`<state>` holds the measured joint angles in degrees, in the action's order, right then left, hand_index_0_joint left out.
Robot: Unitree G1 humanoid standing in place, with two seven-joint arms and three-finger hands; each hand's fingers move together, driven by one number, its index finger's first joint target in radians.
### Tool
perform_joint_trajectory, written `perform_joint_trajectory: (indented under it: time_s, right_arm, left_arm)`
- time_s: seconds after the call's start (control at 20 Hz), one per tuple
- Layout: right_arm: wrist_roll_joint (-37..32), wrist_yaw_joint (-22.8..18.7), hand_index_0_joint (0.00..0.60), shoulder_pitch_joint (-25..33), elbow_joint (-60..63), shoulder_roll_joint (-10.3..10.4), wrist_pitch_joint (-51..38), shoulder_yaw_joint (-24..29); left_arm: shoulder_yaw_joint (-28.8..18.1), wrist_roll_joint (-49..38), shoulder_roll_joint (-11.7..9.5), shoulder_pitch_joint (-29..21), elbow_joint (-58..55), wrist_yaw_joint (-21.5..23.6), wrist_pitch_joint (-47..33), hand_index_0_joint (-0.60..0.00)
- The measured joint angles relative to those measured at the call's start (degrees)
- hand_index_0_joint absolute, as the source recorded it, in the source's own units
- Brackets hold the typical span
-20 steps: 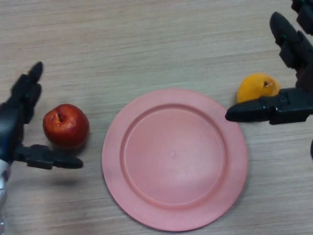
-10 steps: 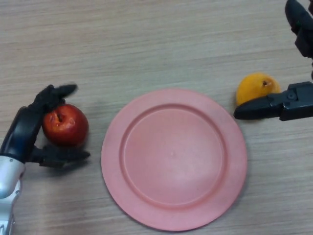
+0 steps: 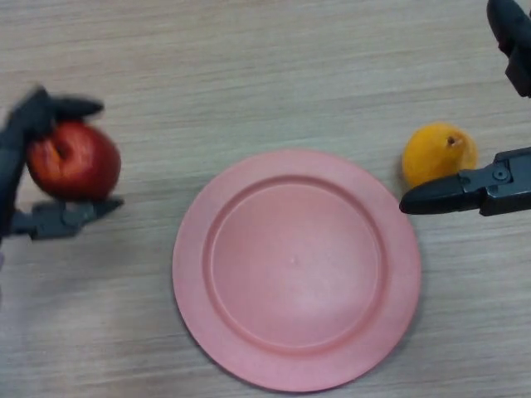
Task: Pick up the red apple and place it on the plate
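The left hand [image 3: 25, 178] grips the red apple [image 3: 73, 160] at the view's left edge, well apart from the plate [image 3: 296, 269]. Firm, smooth and round, the apple probably rolls easily, so opposing contact across its widest part suits. One apple, one plate, one orange fruit [image 3: 438, 153]; the right hand [image 3: 489, 182] rests open.

Single head view only — camera mounted on the robot's head, facing steeply down onto the desk [image 3: 274, 75] at close range. The frame takes in the plate [image 3: 296, 269] whole at centre; both hands are cut by the side edges. No second view to compare.
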<state>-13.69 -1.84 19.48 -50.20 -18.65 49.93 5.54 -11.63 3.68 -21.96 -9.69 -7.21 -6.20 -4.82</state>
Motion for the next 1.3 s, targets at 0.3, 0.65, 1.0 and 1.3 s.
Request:
perform_joint_trajectory:
  time_s: [0.3,0.65,1.0,1.3]
  right_arm:
    - [-0.77,-1.44,0.000,1.40,0.32,-0.31,0.00,0.51]
    - [-0.79,1.40,0.000,1.64,-0.03,-1.83,0.02,0.66]
    - [4.86,7.66,0.000,1.80,3.25,-2.30,-0.12,-0.01]
    - [4.84,9.79,0.000,1.85,2.78,-2.98,-0.12,1.19]
  left_arm:
    - [13.04,-4.16,9.37,8.37,-18.40,-3.55,16.85,-0.600]
    - [18.29,4.26,10.94,9.68,-15.98,-5.61,19.04,-0.452]
    - [18.59,3.83,11.24,6.24,-16.02,-5.61,26.24,0.000]
    - [17.06,-3.29,11.51,3.25,-27.24,-5.60,39.19,0.000]
